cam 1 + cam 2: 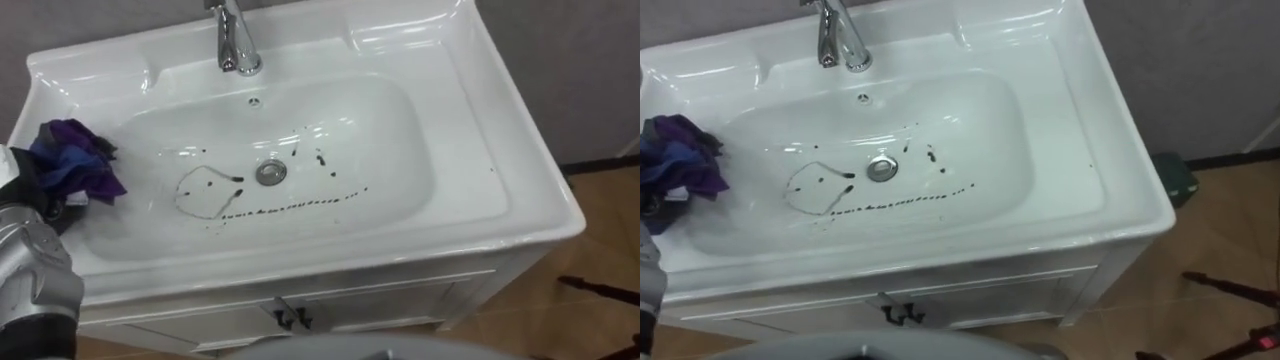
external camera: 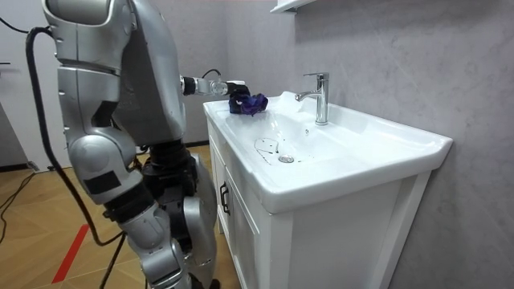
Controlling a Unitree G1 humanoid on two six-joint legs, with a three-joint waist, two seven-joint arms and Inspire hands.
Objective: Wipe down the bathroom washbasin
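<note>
Left hand (image 1: pixel 40 200) low-left, fingers clenched on purple cloth (image 1: pixel 75 160) at basin (image 1: pixel 490 140) left rim. Dark marks (image 1: pixel 290 205) run L-R by drain (image 1: pixel 270 172), right of cloth; I'd sweep rightward.

At 12 o'clock the picture's edge cuts off the tap (image 1: pixel 238 45); at 9 o'clock the cloth (image 1: pixel 72 160) covers most of the left hand (image 1: pixel 35 195).
</note>
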